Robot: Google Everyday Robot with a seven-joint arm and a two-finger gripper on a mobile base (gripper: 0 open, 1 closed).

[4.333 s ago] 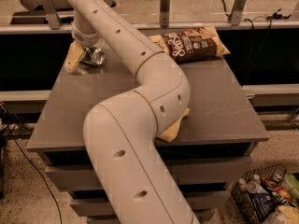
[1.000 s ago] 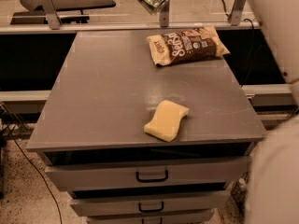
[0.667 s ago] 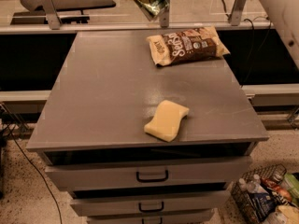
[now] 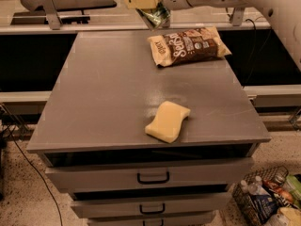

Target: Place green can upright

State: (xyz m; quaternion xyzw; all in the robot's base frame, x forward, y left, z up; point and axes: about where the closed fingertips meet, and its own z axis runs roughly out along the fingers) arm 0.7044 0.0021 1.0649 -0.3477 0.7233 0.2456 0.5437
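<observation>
Hovering over the table's (image 4: 94,88) far edge, gripper (image 4: 149,4) pinches green can (image 4: 159,16). Brown snack bag (image 4: 188,45) just below; wire basket (image 4: 242,200) with bottles (image 4: 256,185) far below-right.

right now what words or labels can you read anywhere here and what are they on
"Se...": the big pale word on the brown snack bag; its remaining letters are blurred.
Small print on that bag: too blurred to read.
Label of the green can, held in the tool above the back edge of the table: pale markings, not readable.
Labels on the things in the basket on the floor: too small to read.
</observation>
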